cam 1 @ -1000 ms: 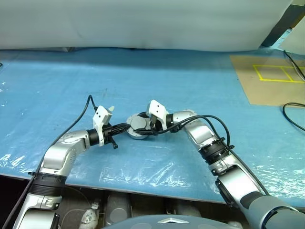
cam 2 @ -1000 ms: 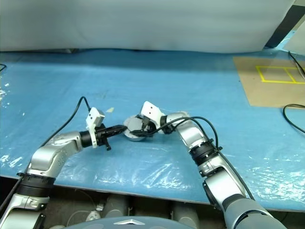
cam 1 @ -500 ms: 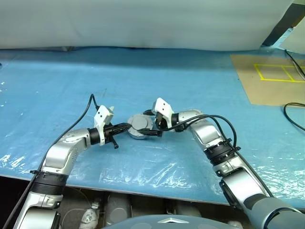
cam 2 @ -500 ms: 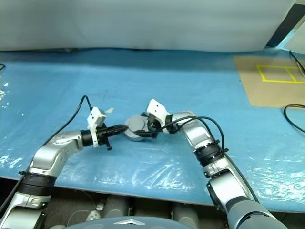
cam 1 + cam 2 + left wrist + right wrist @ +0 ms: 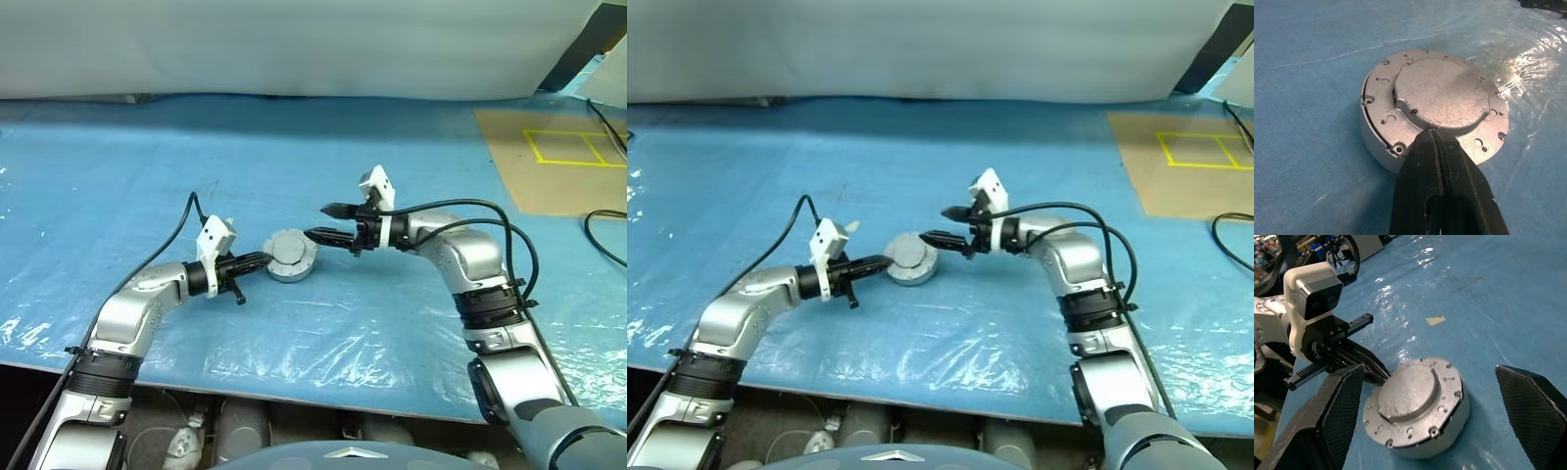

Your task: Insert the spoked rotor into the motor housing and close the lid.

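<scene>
My left fingers [image 5: 263, 258] are clenched together with nothing between them, their joined tips resting at the near-left edge of the lid [image 5: 1442, 100]. In my left wrist view the tips sit right against the raised grey disc, at its rim.

The motor housing [image 5: 290, 257] stands upright on the blue desk [image 5: 147, 166], roughly in the middle of the scene, between my two arms. The lid is on top of it with its plain grey face up, so the can looks closed; a narrow dark gap shows along the side of the can [image 5: 1367, 112] facing my left arm, just under the top plate. The top plate is ringed with small screw holes. The spoked rotor cannot be seen with the lid seated over the housing. Clear plastic film [image 5: 323, 338] covers the desk around and nearer than the housing, glinting with reflections.

To the right of the housing, my right fingers [image 5: 327, 222] are released and spread wide, holding nothing. They point left towards the housing, one tip just beside its right edge and the other higher and farther back, both apart from the lid.

Far to the right, a brown board [image 5: 549, 176] marked with yellow tape lines lies on the desk, well apart from everything.
</scene>
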